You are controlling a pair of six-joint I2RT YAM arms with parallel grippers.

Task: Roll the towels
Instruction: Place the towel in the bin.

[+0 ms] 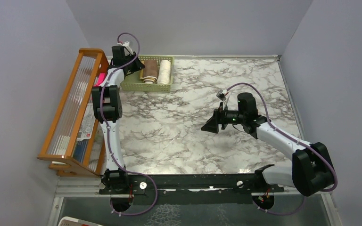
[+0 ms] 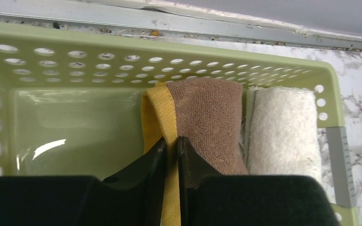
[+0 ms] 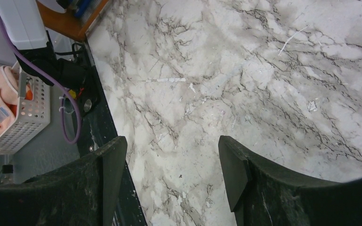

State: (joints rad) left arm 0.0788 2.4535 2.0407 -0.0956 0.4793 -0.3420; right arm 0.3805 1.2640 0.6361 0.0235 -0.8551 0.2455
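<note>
Two towels lie rolled side by side in the pale green basket point(image 1: 134, 86) at the table's back left. The mustard-yellow towel point(image 1: 150, 70) shows its brown reverse point(image 2: 209, 117), and beside it on the right is the cream-white towel point(image 1: 164, 71) point(image 2: 283, 134). My left gripper point(image 2: 171, 143) reaches down into the basket point(image 2: 75, 61) and is shut on the yellow edge of the mustard towel, which runs between the jaws. Over the middle-right of the marble table my right gripper point(image 1: 210, 125) point(image 3: 172, 150) is open with nothing between its fingers.
A wooden rack point(image 1: 73, 110) with clear panels and papers stands along the left table edge. A black mounting rail point(image 1: 193, 181) runs along the near edge. In the right wrist view, a white basket of orange cloths point(image 3: 14, 113) sits beyond the table edge.
</note>
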